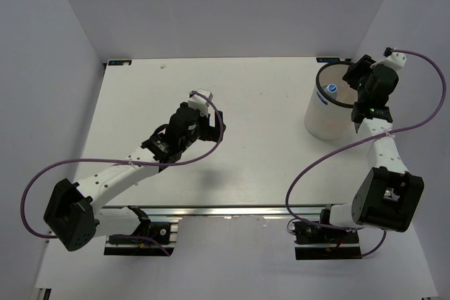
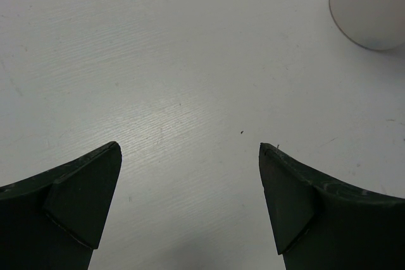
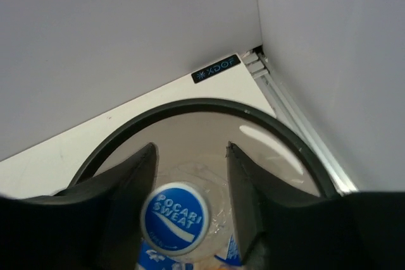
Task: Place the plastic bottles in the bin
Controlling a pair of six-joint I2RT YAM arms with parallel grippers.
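Bright, even overhead light.
Soft arm shadows on table (image 1: 267,103); glare streak inside bin (image 3: 266,138); wrist-view foregrounds slightly out of focus.

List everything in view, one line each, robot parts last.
bin: one, white with a black rim, far right of the table
bottle: one seen clearly, clear with blue cap and label, upright in the bin's mouth
clear plastic: count unclear, colourless, deeper in the bin
table: one, white, under everything
tags: two, black, far table corners
left gripper: one, black, open above the table's middle
right gripper: one, black, over the bin clear of the bottle's cap, grip empty
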